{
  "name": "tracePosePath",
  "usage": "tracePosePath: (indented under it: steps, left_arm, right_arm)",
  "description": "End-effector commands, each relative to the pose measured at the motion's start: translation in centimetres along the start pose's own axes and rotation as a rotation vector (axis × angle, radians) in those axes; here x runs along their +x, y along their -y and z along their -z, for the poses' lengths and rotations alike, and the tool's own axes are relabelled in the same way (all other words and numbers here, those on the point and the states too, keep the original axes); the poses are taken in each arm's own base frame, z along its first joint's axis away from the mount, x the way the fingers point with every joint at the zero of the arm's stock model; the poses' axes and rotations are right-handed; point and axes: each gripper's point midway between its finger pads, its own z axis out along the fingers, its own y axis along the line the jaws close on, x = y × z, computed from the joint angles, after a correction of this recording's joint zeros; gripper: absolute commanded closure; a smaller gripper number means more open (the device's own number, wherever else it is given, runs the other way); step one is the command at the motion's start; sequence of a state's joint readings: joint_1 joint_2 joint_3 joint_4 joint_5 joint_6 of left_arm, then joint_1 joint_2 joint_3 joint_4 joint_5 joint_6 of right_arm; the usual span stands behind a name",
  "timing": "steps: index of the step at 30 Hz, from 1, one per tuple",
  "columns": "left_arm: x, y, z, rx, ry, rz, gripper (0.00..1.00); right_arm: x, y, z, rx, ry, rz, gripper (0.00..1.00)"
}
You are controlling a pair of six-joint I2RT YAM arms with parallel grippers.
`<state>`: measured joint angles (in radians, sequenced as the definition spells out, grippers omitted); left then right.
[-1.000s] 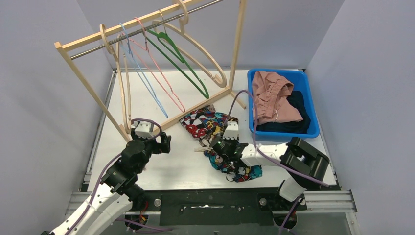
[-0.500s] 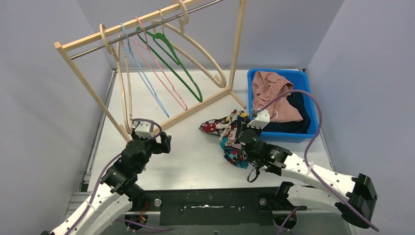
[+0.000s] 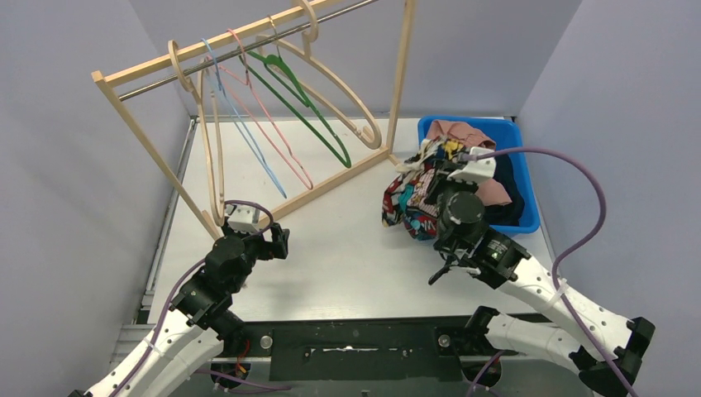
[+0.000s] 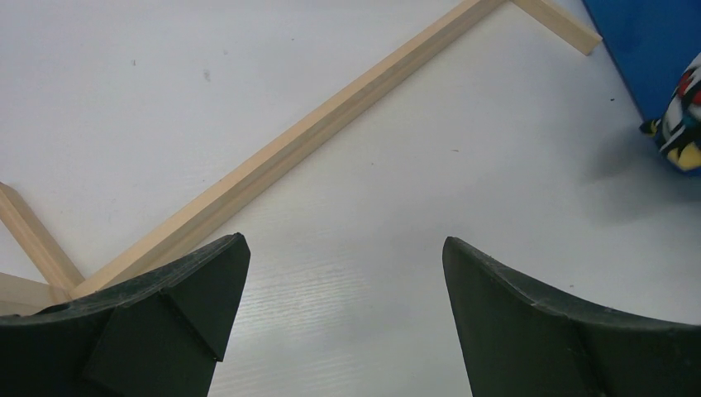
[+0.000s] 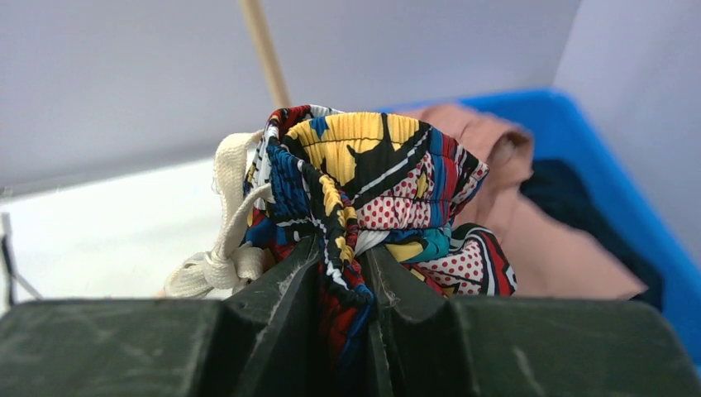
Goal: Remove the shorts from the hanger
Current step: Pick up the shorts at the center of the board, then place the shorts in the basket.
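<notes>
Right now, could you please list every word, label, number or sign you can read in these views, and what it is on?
None can be read. The comic-print shorts in the right gripper show only dots and colour patches; no lettering is legible.

comic-print shorts (image 3: 411, 198): red, yellow, blue, dots | bin (image 3: 529, 203): blue

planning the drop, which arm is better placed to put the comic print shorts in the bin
Right. The right gripper is shut on the comic-print shorts at the blue bin rim; the left gripper is open and empty near the rack.
</notes>
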<state>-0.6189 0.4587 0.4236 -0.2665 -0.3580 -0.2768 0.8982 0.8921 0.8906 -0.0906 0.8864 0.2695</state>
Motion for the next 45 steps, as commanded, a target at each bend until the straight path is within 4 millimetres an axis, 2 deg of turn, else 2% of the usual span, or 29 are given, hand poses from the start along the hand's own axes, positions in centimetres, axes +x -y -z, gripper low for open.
tracePosePath:
  steps: [1,4,7,9,12,14,15,18,20,22,24,25,27,29,31,34,37,38,40,42,45]
  left_arm:
    - [-3.2,0.8,0.4,0.028,0.079,0.032,0.11]
    - [-3.1,0.7,0.4,0.024,0.079,0.032,0.11]
    - [-3.2,0.7,0.4,0.024,0.082,0.032,0.11]
    - [-3.2,0.6,0.5,0.022,0.082,0.033,0.11]
    - [-3.2,0.6,0.5,0.022,0.085,0.033,0.12]
    - [-3.2,0.6,0.5,0.022,0.085,0.032,0.11]
    - [-3.2,0.6,0.5,0.022,0.085,0.033,0.11]
    - [-3.2,0.6,0.4,0.023,0.084,0.032,0.11]
    - [-3.1,0.6,0.4,0.022,0.082,0.032,0.11]
    - [-3.1,0.6,0.4,0.022,0.082,0.032,0.11]
    - [-3.1,0.6,0.4,0.024,0.082,0.032,0.11]
    - [-3.1,0.6,0.4,0.023,0.081,0.030,0.12]
    - [-3.0,0.7,0.3,0.026,0.080,0.029,0.12]
    - [-2.9,0.8,0.2,0.032,0.075,0.025,0.11]
    - [-2.8,0.8,0.1,0.030,0.070,0.023,0.12]
    - [-2.8,0.8,0.1,0.027,0.066,0.022,0.11]
    - [-2.8,0.7,0.1,0.025,0.069,0.024,0.11]
    - [-2.8,0.7,0.1,0.028,0.068,0.023,0.11]
    - [-2.8,0.8,0.1,0.030,0.069,0.024,0.11]
    - [-2.8,0.7,0.1,0.028,0.069,0.024,0.12]
    - [-2.8,0.7,0.1,0.030,0.067,0.022,0.11]
  right_arm:
    - [-9.6,3.2,-0.8,0.145,0.189,-0.008,1.00]
    - [-12.8,5.3,-1.6,0.239,0.247,0.018,1.00]
    - [-14.8,7.6,-3.2,0.321,0.240,0.042,1.00]
    - [-14.3,8.6,-5.1,0.319,0.187,0.051,1.00]
    - [-11.2,12.2,-7.2,0.437,0.105,0.042,1.00]
    - [-7.8,13.5,-9.2,0.420,0.028,0.019,1.00]
    - [-5.4,13.8,-10.3,0.384,-0.034,0.005,1.00]
    - [3.8,14.0,-13.1,0.300,-0.299,-0.017,0.99]
    - [10.8,13.8,-13.7,0.248,-0.491,-0.021,0.96]
    - [17.3,13.7,-13.0,0.221,-0.693,-0.008,0.96]
    - [22.3,15.2,-11.5,0.304,-0.852,0.040,0.97]
    - [24.3,15.6,-10.6,0.327,-0.916,0.056,0.97]
    - [26.1,15.7,-9.6,0.333,-0.957,0.047,0.93]
    - [25.8,15.6,-9.3,0.332,-0.932,0.021,0.88]
    - [24.2,15.6,-9.2,0.338,-0.886,0.009,0.78]
    - [20.5,15.4,-9.8,0.328,-0.810,0.011,0.63]
    - [16.0,13.8,-10.5,0.231,-0.734,0.012,0.61]
    - [14.3,13.0,-10.5,0.192,-0.704,0.004,0.58]
    - [10.9,12.2,-10.4,0.159,-0.622,-0.013,0.45]
    - [8.0,12.1,-10.0,0.159,-0.545,-0.035,0.40]
    - [5.7,12.4,-8.9,0.165,-0.458,-0.058,0.37]
